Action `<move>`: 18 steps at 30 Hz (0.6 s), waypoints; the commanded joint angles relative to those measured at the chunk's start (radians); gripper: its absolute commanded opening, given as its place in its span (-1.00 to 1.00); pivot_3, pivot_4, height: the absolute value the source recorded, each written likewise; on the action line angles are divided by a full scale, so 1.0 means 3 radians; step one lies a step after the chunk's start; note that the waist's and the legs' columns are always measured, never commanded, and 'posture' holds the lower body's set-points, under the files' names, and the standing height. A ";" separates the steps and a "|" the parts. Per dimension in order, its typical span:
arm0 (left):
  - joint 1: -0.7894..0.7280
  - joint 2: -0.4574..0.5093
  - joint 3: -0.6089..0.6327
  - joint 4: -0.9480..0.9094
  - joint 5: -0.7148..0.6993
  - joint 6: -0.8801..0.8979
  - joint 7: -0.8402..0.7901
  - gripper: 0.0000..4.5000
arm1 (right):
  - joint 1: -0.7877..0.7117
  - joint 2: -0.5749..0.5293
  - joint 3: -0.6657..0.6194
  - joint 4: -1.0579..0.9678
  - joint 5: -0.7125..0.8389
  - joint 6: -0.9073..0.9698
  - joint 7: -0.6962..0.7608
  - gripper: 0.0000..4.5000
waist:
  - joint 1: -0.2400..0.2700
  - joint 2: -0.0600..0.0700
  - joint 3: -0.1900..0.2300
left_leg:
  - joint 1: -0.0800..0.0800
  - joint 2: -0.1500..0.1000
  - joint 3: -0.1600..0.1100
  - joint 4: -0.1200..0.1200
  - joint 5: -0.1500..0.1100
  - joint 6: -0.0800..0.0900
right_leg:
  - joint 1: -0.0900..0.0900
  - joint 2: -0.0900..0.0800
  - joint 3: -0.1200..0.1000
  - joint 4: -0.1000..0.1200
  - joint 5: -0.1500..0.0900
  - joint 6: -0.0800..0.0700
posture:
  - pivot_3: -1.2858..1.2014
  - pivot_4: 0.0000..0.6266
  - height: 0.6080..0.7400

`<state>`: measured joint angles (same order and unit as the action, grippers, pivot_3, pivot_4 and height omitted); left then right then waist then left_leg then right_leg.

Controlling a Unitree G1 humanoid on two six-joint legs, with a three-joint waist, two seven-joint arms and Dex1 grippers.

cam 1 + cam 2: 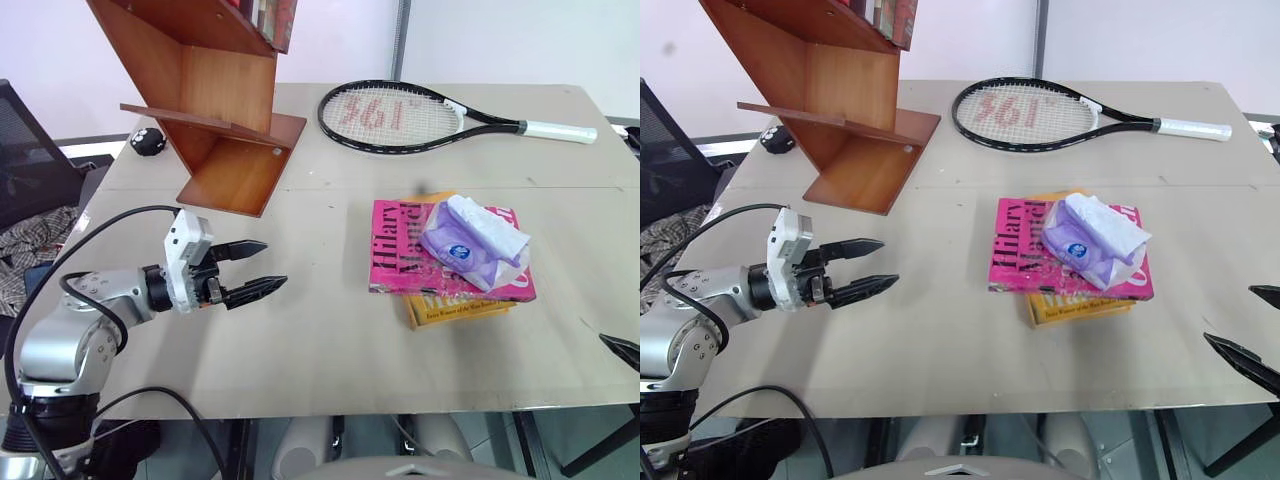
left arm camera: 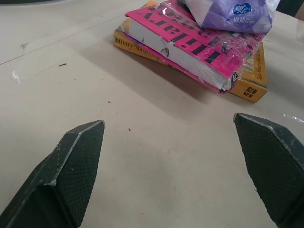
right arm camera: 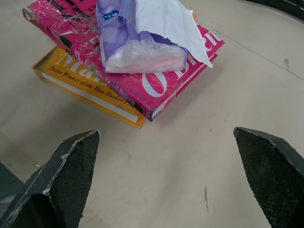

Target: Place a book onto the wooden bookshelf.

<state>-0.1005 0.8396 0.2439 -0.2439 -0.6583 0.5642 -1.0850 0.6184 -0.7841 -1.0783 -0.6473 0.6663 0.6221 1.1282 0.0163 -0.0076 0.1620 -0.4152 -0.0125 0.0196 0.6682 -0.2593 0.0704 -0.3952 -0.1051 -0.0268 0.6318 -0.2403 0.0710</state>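
While its two black fingers stand spread wide with nothing between them, the left gripper (image 1: 258, 268) hovers over the bare table (image 1: 330, 350), pointing toward three o'clock. At three o'clock from it, well apart, lies the pink book (image 1: 395, 250), flat on another book. A purple tissue pack (image 1: 472, 243) rests on its cover, and a yellow-orange book (image 1: 450, 310) lies beneath it, sticking out at the near edge. The right gripper (image 3: 166, 180) is likewise spread wide and empty, just short of the stack; its fingertips (image 1: 1230, 350) show at the table's near right edge, at four o'clock from the books. At twelve o'clock from the left gripper stands the wooden bookshelf (image 1: 220, 110), with a small black object (image 1: 148, 141) beside its base. A tennis racket (image 1: 400, 117) lies at twelve o'clock from the books.
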 commanded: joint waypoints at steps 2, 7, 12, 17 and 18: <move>-0.0276 -0.0072 -0.0084 -0.0086 -0.0043 0.0002 0.0074 0.99 | -0.0179 0.0049 -0.0023 -0.0202 0.0248 0.0006 -0.0289 1.00 | 0.0004 -0.0001 0.0000 | 0.0000 0.0000 0.0000 0.0000 0.0000 0.0000 | 0.0000 0.0000 0.0000 -0.0001 0.0000 0.0000 | 0.03 -0.52 1.00; -0.0527 -0.0193 -0.0186 -0.0242 -0.0166 0.0138 0.0172 0.99 | -0.0470 0.0055 0.0115 -0.0506 0.0351 0.0080 -0.0839 1.00 | 0.0009 -0.0001 0.0000 | 0.0001 -0.0001 -0.0001 0.0003 0.0001 0.0000 | 0.0005 0.0000 0.0000 -0.0001 0.0001 0.0000 | 0.03 -0.52 1.00; -0.0627 -0.0214 -0.0229 -0.0332 -0.0220 0.0189 0.0167 0.99 | -0.0798 -0.0149 0.0414 -0.0695 0.0584 0.0298 -0.1278 1.00 | -0.0007 -0.0001 0.0000 | 0.0001 -0.0001 0.0001 0.0003 0.0009 -0.0014 | 0.0004 0.0004 -0.0001 0.0001 0.0002 0.0002 | 0.03 -0.52 1.00; -0.0674 -0.0233 -0.0269 -0.0446 -0.0299 0.0126 0.0062 0.99 | -0.1242 -0.0476 0.1001 -0.0809 0.0603 0.0565 -0.1758 1.00 | -0.0003 -0.0003 0.0001 | 0.0001 -0.0002 0.0002 0.0003 0.0009 -0.0013 | 0.0004 0.0010 -0.0003 0.0002 0.0007 0.0012 | 0.03 -0.52 1.00; -0.0679 -0.0236 -0.0269 -0.0461 -0.0312 0.0137 0.0062 0.99 | -0.1295 -0.0500 0.1069 -0.0799 0.0605 0.0578 -0.1793 1.00 | 0.0003 -0.0004 0.0002 | 0.0000 -0.0002 0.0001 0.0003 0.0009 -0.0013 | 0.0004 0.0013 -0.0004 0.0002 0.0007 0.0011 | 0.03 -0.52 1.00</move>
<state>-0.2919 0.7679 0.1474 -0.3447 -0.7264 0.6206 -1.0563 0.2398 -0.9255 -0.7661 -0.8774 0.8459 0.7888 0.6176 0.0171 -0.0087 0.1625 -0.4154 -0.0133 0.0200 0.6693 -0.2565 0.0665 -0.3940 -0.1008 -0.0281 0.6323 -0.2383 0.0744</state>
